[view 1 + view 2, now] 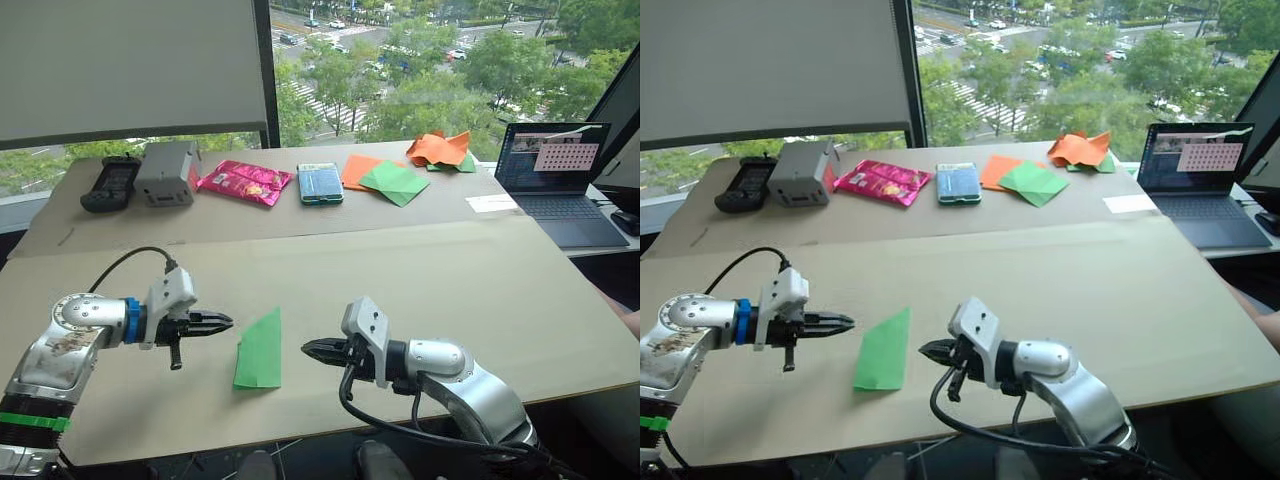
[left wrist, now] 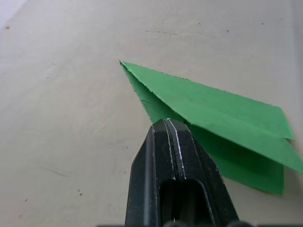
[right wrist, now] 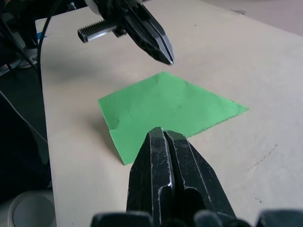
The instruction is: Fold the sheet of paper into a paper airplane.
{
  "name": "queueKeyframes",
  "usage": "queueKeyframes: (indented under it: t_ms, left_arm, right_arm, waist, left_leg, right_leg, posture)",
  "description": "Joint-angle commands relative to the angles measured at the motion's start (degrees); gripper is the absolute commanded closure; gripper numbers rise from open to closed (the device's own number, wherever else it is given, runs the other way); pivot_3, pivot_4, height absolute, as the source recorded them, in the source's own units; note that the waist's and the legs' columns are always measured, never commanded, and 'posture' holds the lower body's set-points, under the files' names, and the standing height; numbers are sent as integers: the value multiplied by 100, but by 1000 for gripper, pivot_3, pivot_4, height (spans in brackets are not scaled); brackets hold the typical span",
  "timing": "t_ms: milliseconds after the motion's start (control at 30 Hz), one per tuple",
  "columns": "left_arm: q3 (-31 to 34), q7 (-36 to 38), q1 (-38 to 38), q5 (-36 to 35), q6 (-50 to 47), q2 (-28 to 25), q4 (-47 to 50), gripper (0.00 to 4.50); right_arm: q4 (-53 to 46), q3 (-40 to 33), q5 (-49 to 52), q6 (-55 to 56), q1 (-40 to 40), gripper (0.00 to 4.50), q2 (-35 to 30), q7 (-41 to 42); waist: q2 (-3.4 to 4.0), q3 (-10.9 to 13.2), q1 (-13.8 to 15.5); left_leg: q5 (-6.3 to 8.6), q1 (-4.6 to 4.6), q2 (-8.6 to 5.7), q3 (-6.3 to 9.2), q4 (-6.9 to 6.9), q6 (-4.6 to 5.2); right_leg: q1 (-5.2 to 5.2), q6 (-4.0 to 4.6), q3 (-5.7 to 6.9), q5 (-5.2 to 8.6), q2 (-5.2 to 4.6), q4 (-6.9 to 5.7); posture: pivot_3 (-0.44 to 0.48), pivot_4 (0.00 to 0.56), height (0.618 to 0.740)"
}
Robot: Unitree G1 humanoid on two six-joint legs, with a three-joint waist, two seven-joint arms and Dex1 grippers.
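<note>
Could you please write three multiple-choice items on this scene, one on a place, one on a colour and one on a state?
1. Where does the paper airplane lie?
A. On the laptop
B. On the table between the two grippers
C. In the left gripper

2. What colour is the snack packet at the far side of the table?
A. Pink
B. Blue
C. Yellow

3. How do the fingers of the left gripper and right gripper stand?
A. Both open
B. One open
C. Both shut, empty

Key: 1 B, it lies flat between the fingertips, untouched. 2 A, the packet is pink. 3 C, both wrist views show fingers pressed together, holding nothing.
</note>
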State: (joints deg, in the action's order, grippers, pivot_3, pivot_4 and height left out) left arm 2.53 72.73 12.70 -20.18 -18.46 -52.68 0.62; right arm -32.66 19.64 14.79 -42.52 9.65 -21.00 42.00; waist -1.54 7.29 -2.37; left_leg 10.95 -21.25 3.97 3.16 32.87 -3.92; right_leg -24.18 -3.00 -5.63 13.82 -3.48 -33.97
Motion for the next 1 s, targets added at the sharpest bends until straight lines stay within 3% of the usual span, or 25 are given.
queueKeyframes:
  t_ms: [33,133,233,333,467,567,667,933,1000]
  left_arm:
    - [-99,543,191,214,835,-232,-289,2997]
    - [-272,770,615,411,1628,-65,-787,1957]
    - [-767,1093,1320,1001,3307,215,-1607,945]
    - [-1193,1304,1946,1533,5128,464,-2631,945]
    - [-1692,1784,2628,1583,7155,871,-3635,945]
    - [-1965,1959,2970,1496,7959,1094,-4258,945]
    - [-2210,1975,3276,1409,8314,1275,-4674,1725]
    - [-2567,1936,3521,1544,8743,1182,-5280,4485]
    - [-2561,1833,3549,1681,8730,1149,-5368,4485]
  right_arm:
    - [-308,-222,204,-99,-84,4500,73,-277]
    - [-308,-336,260,-115,-141,4500,61,-381]
    - [-249,-427,305,-77,-80,4500,-12,-401]
    - [-165,-500,355,-61,43,4500,-64,-410]
    - [-166,-556,400,-93,141,4500,-77,-447]
    - [-158,-580,413,-110,184,4500,-69,-489]
    - [-184,-553,401,-130,194,4500,-53,-565]
    - [-217,-500,413,-163,206,4500,-42,-661]
    - [-201,-491,404,-161,223,4500,-35,-674]
  waist:
    - [-3,13,-3]
    - [-6,32,16]
    - [-6,36,86]
    - [0,33,131]
    - [0,31,153]
    - [4,27,152]
    - [5,27,150]
    - [5,27,135]
    - [5,27,137]
  left_leg:
    - [0,-5,0,-4,4,0]
    - [1,-5,0,-2,4,-1]
    - [0,-19,0,-3,6,-1]
    - [-1,-23,0,-4,10,1]
    - [-28,-46,0,-6,24,46]
    - [-46,-61,1,-2,21,75]
    - [-54,-69,1,-1,22,88]
    - [-64,-79,0,0,30,105]
    - [-65,-79,0,0,37,106]
  right_leg:
    - [-1,0,0,0,-2,6]
    - [-2,0,1,0,-1,15]
    - [-3,0,2,0,0,17]
    - [-3,1,1,0,2,18]
    - [6,0,-2,-2,7,-9]
    - [11,-7,-4,-8,14,-17]
    - [12,-13,-5,-11,16,-23]
    - [22,-21,-9,-15,18,-26]
    - [25,-23,-9,-17,18,-31]
  posture:
    - [0,150,725]
    - [0,150,725]
    - [0,150,725]
    - [0,150,725]
    - [0,150,725]
    - [0,150,725]
    - [0,150,725]
    - [0,150,725]
    - [0,150,725]
